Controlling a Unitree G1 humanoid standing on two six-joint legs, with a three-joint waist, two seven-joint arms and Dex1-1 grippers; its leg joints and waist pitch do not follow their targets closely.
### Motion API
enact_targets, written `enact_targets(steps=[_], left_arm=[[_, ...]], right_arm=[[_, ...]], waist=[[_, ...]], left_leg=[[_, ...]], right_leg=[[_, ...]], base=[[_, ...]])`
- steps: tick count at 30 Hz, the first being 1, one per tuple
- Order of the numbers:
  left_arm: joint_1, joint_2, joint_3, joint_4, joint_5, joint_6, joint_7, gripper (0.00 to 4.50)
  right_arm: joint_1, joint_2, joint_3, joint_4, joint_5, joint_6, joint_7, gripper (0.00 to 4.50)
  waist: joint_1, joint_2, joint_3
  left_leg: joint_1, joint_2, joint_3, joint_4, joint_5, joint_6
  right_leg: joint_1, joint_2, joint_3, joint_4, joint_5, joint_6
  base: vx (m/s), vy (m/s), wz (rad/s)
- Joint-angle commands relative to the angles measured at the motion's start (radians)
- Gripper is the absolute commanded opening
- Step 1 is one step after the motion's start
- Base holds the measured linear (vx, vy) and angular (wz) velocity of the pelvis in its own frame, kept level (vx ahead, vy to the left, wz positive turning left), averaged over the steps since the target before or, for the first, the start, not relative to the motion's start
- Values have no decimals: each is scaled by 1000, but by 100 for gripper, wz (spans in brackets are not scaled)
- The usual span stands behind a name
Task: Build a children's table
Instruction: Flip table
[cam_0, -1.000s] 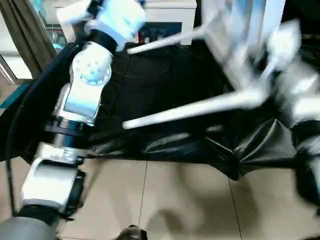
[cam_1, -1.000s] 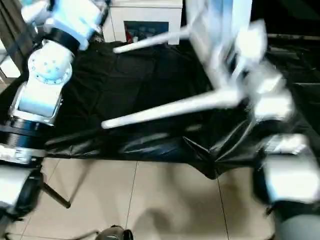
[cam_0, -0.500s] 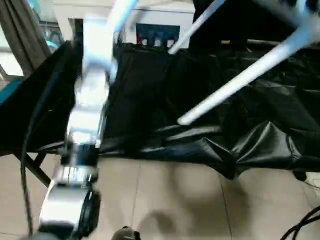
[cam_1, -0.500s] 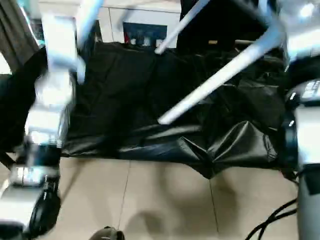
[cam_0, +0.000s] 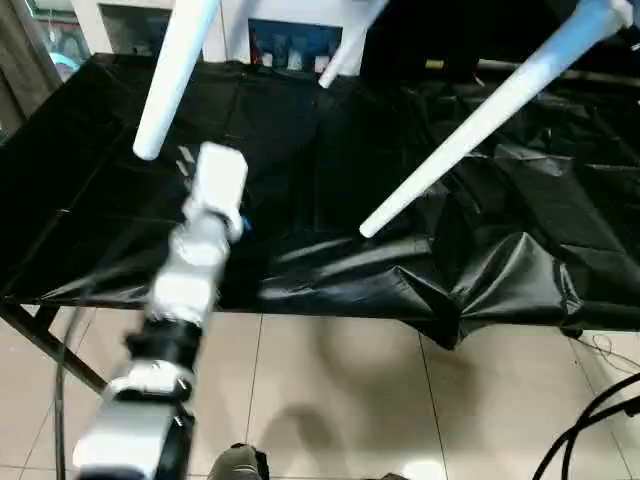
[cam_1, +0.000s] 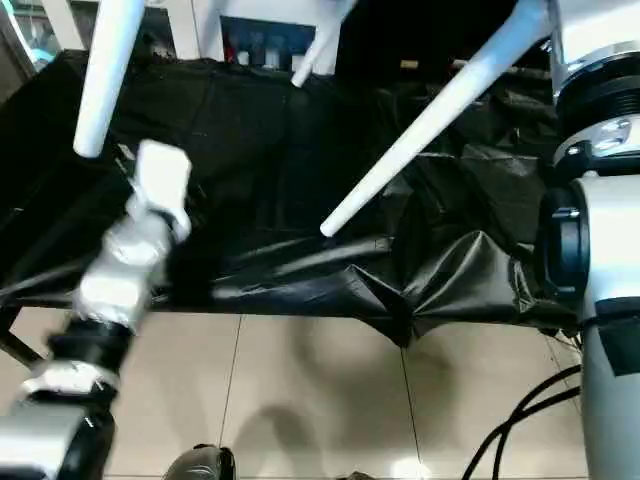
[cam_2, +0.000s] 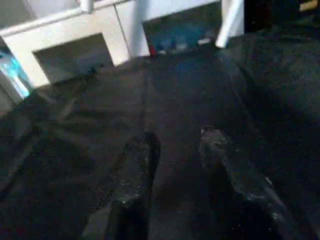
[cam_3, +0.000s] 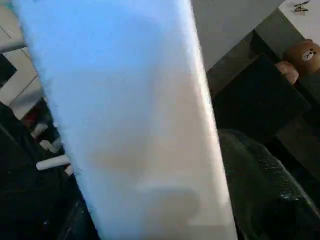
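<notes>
Black sheeting: it drapes the big table (cam_0: 300, 200) across your view, creased and bunched at the near edge, with pale floor tiles (cam_0: 330, 390) below.
Background: a white cabinet (cam_2: 75, 40) stands behind the big table; a black cable (cam_0: 590, 420) trails over the floor on your right.
Children's table: you see it raised in the air over the black sheeting, its top out of view above; three white tubular legs hang down into view.
Left leg (cam_0: 175, 75): it slants down near your left forearm, its end clear of the sheeting.
Middle leg (cam_0: 345, 45): it shows at the far edge of the big table, short and partly cut off.
Right leg (cam_0: 480, 120): it runs long and slanted from the upper right down towards the middle of the big table, its tip above the sheeting.
Left arm (cam_0: 185, 290): it reaches forward low over the near edge of the big table, blurred.
Left gripper (cam_2: 175, 165): its two black fingers stand a little apart with nothing between them, pointing over the sheeting, close to the end of the left leg.
Right arm (cam_1: 600, 200): it rises steeply at the right edge, up to where the right leg begins.
Right gripper: you cannot tell how its fingers stand; a broad white part of the children's table (cam_3: 135, 125) lies right against its camera.
</notes>
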Motion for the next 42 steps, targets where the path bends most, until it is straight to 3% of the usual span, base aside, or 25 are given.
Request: enact_targets(steps=[1, 2, 3, 5, 7, 8, 10, 15, 21, 25, 28, 31, 33, 36, 39, 40, 42], left_arm=[[-9, 4, -21, 13, 19, -13, -7, 134], [-9, 4, -21, 13, 19, -13, -7, 125], [-13, 37, -69, 0, 71, -47, -6, 116], [-9, 37, -81, -39, 65, -59, -36, 99], [6, 31, -104, -80, 31, -75, -120, 91], [42, 37, -170, -128, 14, -98, -245, 81], [66, 40, -206, -152, 20, -90, -291, 64], [103, 25, -219, -192, -2, -102, -289, 21], [131, 31, -228, -309, -72, -136, -402, 21], [137, 4, -205, -410, -129, -164, -401, 20], [134, 10, -194, -468, -157, -171, -412, 56], [132, 16, -187, -523, -186, -167, -441, 59], [135, 18, -183, -566, -205, -162, -459, 95], [137, 20, -176, -629, -211, -146, -454, 97], [135, 8, -144, -692, -222, -140, -399, 135], [135, 10, -126, -701, -197, -155, -363, 138], [135, 7, -99, -704, -163, -172, -309, 143]], right_arm=[[-12, -6, -5, 16, 18, -21, 26, 332], [-12, -6, -5, 16, 18, -21, 26, 342], [-12, -9, -1, 19, 18, -25, 32, 349], [-13, -11, -1, 22, 18, -27, 34, 365], [-14, -11, -6, 24, 13, -29, 35, 385], [-15, -8, -8, 29, 6, -31, 34, 392], [-17, -6, -7, 33, 5, -34, 32, 408], [-10, 3, 7, 38, -1, -38, 40, 447], [-9, 9, 13, 48, -10, -37, 41, 447], [-5, 13, 18, 52, -12, -32, 64, 418], [0, 16, 22, 57, -10, -29, 80, 391], [6, 18, 25, 62, -13, -27, 83, 374], [10, 21, 25, 65, -14, -23, 89, 348], [15, 24, 23, 70, -16, -17, 90, 338], [24, 26, 25, 77, -18, -6, 88, 319], [28, 29, 27, 79, -19, -1, 88, 314], [33, 32, 27, 81, -19, 2, 90, 311]], waist=[[1, 7, -96], [0, 6, -95], [0, 9, -95], [-1, 11, -93], [-1, 11, -92], [1, 6, -90], [1, 8, -89], [-3, 1, -90], [-2, 2, -89], [-5, 0, -88], [-4, -6, -88], [-5, -6, -88], [-5, -5, -86], [-5, -1, -84], [-7, -3, -81], [-10, -2, -74], [-14, -4, -71]], left_leg=[[64, 30, -19, -52, -128, 70], [66, 32, -20, -53, -150, 56], [66, 33, -22, -55, -159, 51], [69, 35, -23, -59, -197, 21], [69, 35, -22, -60, -209, 3], [70, 35, -22, -61, -225, -3], [70, 37, -22, -64, -255, -14], [65, 34, -20, -63, -233, 1], [68, 37, -21, -63, -232, -7], [66, 37, -19, -63, -239, -7], [64, 36, -17, -60, -225, 3], [64, 36, -17, -60, -221, 5], [65, 37, -17, -61, -241, -4], [67, 39, -18, -64, -258, -19], [71, 41, -20, -69, -314, -49], [75, 41, -22, -77, -394, -78], [78, 42, -26, -82, -465, -103]], right_leg=[[49, -23, 18, -43, 149, -287], [49, -24, 18, -44, 119, -283], [49, -23, 18, -45, 106, -278], [46, -23, 18, -47, 65, -265], [45, -24, 18, -48, 61, -271], [44, -27, 18, -51, 41, -273], [40, -27, 19, -51, 14, -269], [45, -27, 21, -49, 41, -257], [43, -27, 20, -48, 13, -262], [43, -25, 22, -49, 17, -260], [45, -27, 23, -49, 7, -252], [43, -26, 23, -49, -2, -250], [42, -26, 23, -52, -40, -244], [37, -23, 23, -52, -54, -238], [33, -22, 24, -57, -90, -221], [28, -19, 24, -64, -158, -201], [25, -21, 24, -69, -222, -181]], base=[[0, 0, 0], [0, 0, 0], [0, 0, 0], [0, 0, 0], [0, 0, 0], [0, 0, 0], [0, 0, 0], [0, 0, 0], [0, 0, 0], [0, 0, 0], [0, 0, 0], [0, 0, 0], [0, 0, 0], [0, 0, 0], [0, 0, 0], [0, 0, 0], [0, 0, 0]])
